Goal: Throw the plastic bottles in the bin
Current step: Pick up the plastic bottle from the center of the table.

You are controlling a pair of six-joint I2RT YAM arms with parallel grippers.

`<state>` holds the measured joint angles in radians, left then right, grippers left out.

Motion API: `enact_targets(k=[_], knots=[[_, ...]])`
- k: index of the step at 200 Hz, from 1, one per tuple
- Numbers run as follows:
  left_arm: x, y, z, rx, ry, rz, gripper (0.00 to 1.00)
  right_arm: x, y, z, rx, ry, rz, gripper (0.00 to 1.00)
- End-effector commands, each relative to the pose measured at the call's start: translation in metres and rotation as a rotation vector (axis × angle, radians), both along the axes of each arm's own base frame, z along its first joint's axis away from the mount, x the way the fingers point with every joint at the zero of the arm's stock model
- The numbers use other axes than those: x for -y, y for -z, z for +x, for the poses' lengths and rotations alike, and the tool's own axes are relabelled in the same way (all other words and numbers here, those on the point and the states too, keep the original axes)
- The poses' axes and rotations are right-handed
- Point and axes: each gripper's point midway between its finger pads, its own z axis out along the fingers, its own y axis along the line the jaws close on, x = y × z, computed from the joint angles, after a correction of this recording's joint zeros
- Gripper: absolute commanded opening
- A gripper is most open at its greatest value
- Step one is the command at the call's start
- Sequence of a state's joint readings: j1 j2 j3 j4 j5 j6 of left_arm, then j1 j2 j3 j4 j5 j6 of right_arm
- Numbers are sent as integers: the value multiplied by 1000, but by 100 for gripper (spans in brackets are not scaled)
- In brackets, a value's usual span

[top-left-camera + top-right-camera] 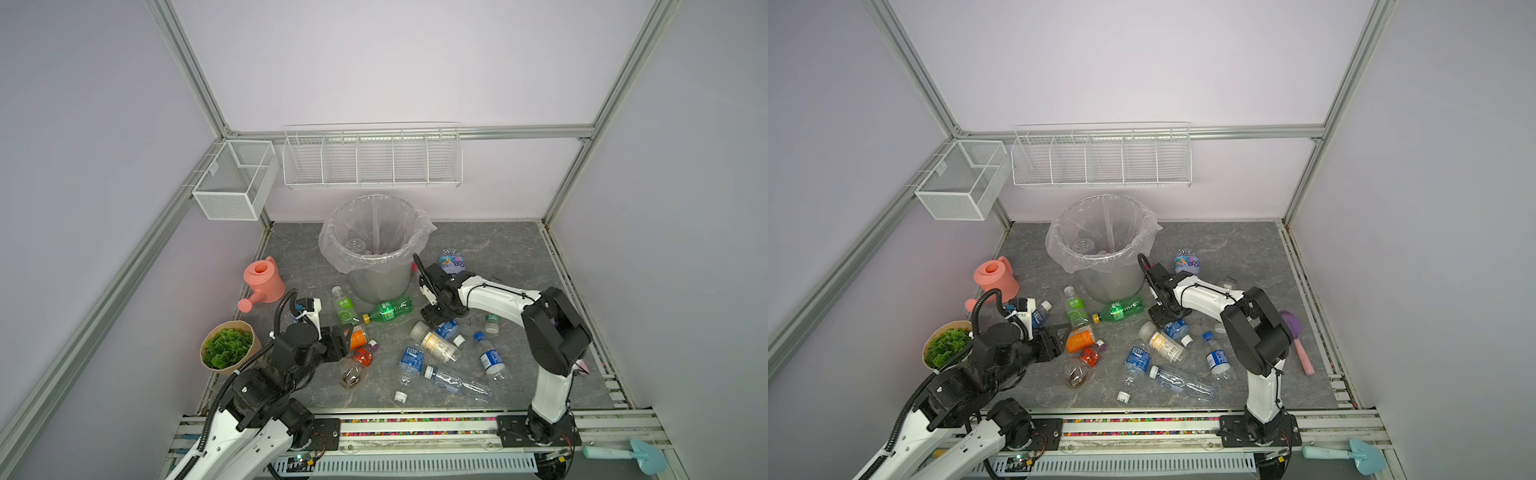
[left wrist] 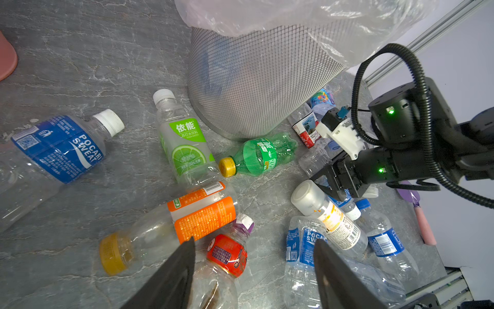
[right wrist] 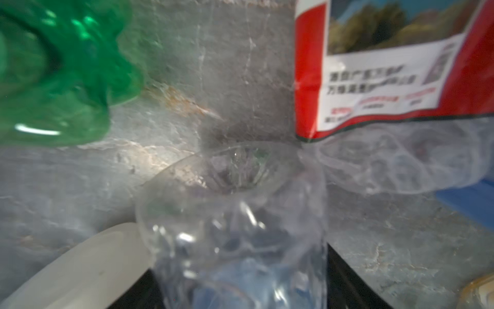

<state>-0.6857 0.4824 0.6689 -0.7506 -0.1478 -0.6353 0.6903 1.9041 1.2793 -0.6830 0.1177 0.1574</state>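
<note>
The grey bin [image 1: 378,282] with its clear bag stands at the back middle, and several plastic bottles lie on the floor in front of it. My right gripper [image 1: 432,318] [image 3: 240,262] is low among them, its fingers open on both sides of a clear blue-labelled bottle [image 1: 449,329] [image 3: 235,227]. Beside it lie a green bottle [image 3: 53,75] and a red-and-white-labelled bottle [image 3: 387,67]. My left gripper [image 1: 343,338] [image 2: 254,254] is open above a red-labelled bottle [image 2: 227,254], next to an orange-labelled bottle [image 2: 203,216], holding nothing.
A pink watering can [image 1: 264,280] and a potted plant [image 1: 227,347] stand at the left. White wire baskets [image 1: 372,158] hang on the back wall. A purple trowel [image 1: 1296,336] lies behind the right arm. The white cap [image 1: 400,397] of a blue-labelled bottle sits near the front rail.
</note>
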Motion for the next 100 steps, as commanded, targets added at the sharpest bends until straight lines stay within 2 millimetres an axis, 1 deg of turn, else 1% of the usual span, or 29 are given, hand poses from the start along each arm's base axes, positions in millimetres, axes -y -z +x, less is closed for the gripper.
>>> enact_targets(k=[1,12,31,51,61,68,86,100], knots=[[-1,7,-3,-21,2,13,70,9,10,-7,-24,6,-56,76],[-1,6,-3,-20,3,13,70,10,12,-7,-25,8,-63,76],[-1,6,-3,-21,4,14,70,11,12,-6,-21,14,-63,71],[-1,5,-3,-19,3,15,70,10,9,-5,-13,13,-60,68],[-1,5,-3,-17,3,14,70,10,7,-5,-11,15,-60,65],[-1,4,-2,-16,3,15,69,10,5,-4,-8,15,-59,61],[-1,2,-2,-13,5,13,69,8,-7,-2,14,20,-39,49],[-1,2,-2,-11,4,15,69,6,-23,0,42,24,-14,45]])
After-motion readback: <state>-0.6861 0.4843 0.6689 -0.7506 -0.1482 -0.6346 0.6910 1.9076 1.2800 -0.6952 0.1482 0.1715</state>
